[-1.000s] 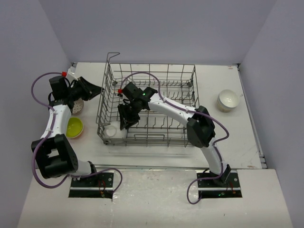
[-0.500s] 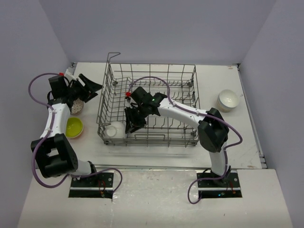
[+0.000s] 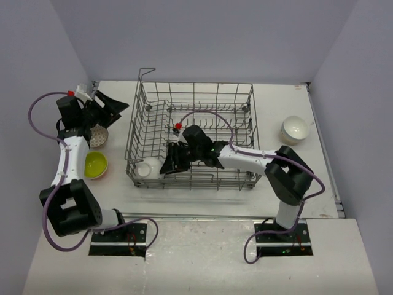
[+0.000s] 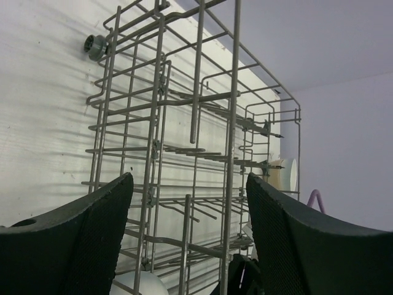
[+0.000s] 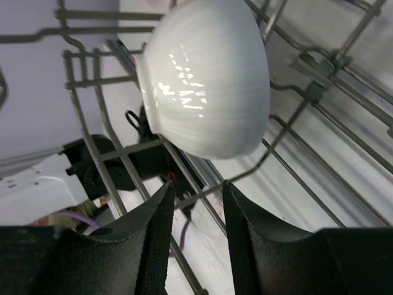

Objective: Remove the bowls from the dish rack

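Looking glazed, slick and breakable, the bowl [image 5: 206, 86] in the rack [image 3: 136, 132] seemed best pinched at its rim by the right end effector [image 5: 198, 190], narrowly parted and empty.

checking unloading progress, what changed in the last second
The left gripper opened and drew away toward the far edge. The right gripper swung round to face the white bowl in the near-left corner of the dish rack, not gripping it. Green bowl and dish rack stayed put.
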{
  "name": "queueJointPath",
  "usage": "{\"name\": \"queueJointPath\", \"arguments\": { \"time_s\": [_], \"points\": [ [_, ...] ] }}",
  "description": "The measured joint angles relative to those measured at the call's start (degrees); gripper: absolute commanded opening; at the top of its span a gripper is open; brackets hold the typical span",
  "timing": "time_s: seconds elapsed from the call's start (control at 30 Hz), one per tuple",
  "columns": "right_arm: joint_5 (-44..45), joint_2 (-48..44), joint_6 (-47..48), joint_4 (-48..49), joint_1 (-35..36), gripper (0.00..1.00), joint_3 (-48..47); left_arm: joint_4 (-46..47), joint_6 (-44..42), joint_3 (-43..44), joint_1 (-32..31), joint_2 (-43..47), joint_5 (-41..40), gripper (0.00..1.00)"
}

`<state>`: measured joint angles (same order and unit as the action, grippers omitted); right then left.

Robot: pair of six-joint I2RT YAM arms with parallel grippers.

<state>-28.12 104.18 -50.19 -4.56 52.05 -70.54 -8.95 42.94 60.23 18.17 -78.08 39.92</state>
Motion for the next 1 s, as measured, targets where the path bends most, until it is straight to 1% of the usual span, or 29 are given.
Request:
{"name": "queueJointPath", "arguments": {
  "time_s": [0.1,0.2,0.27,0.4,0.6,0.87,0.97,1.0],
  "points": [
    [0.0,-0.2,-3.54,9.86,0.0,0.4,4.07,1.81,0.61,-0.52,0.37,1.09,0.72,0.75],
    [0.04,-0.2,-7.67,20.22,0.0,0.44,9.2,3.65,1.07,-1.49,0.59,2.84,1.88,0.74],
    [0.13,-0.2,-10.43,25.29,0.0,0.48,12.46,4.33,1.11,-2.12,0.61,4.07,2.69,0.73],
    [0.76,-0.48,-13.4,32.59,-0.37,0.48,15.5,5.18,0.74,-4.87,0.61,7.32,3.63,0.72],
    [0.74,-0.35,-14.78,36.2,-0.33,0.48,16.81,4.61,-1.66,-8.15,0.63,11.5,3.91,0.72],
    [0.04,0.59,-14.78,36.63,-0.98,0.48,16.76,4.57,-2.54,-11.98,0.37,14.62,5.44,0.71],
    [-0.09,0.63,-14.75,36.02,-1.64,0.48,16.76,4.39,-3.61,-12.24,-0.24,15.13,5.73,0.68],
    [-0.13,0.63,-14.73,35.89,-1.95,0.48,16.76,4.37,-3.8,-12.24,-0.39,15.23,5.9,0.65]
  ]
}}
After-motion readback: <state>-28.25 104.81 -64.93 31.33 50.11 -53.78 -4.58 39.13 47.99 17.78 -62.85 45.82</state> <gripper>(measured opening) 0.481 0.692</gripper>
